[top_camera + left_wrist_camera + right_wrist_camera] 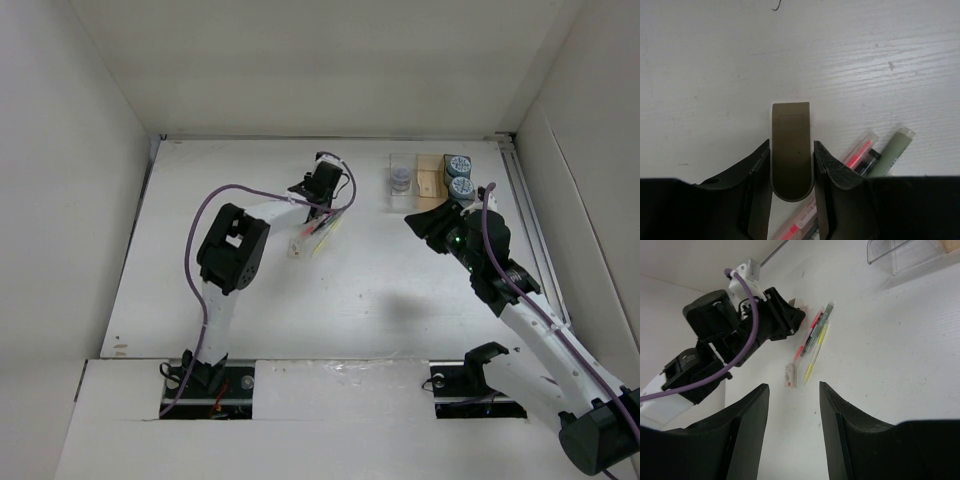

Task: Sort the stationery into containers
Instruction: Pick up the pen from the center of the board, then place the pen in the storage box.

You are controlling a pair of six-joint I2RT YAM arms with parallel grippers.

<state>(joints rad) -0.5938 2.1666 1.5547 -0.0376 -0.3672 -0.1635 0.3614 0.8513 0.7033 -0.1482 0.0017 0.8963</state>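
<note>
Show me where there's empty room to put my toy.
Biggest bare patch: the middle of the table, between the pens and the near edge. Also the left side, beside the left arm. Crowded: around the pens, where the left gripper holds a brown block, and by the tray near the right gripper.

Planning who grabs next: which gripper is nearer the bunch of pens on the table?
Left. The left gripper sits right beside the pens, shut on a tan block. The right gripper hangs open well off to their right, near the organiser tray.
</note>
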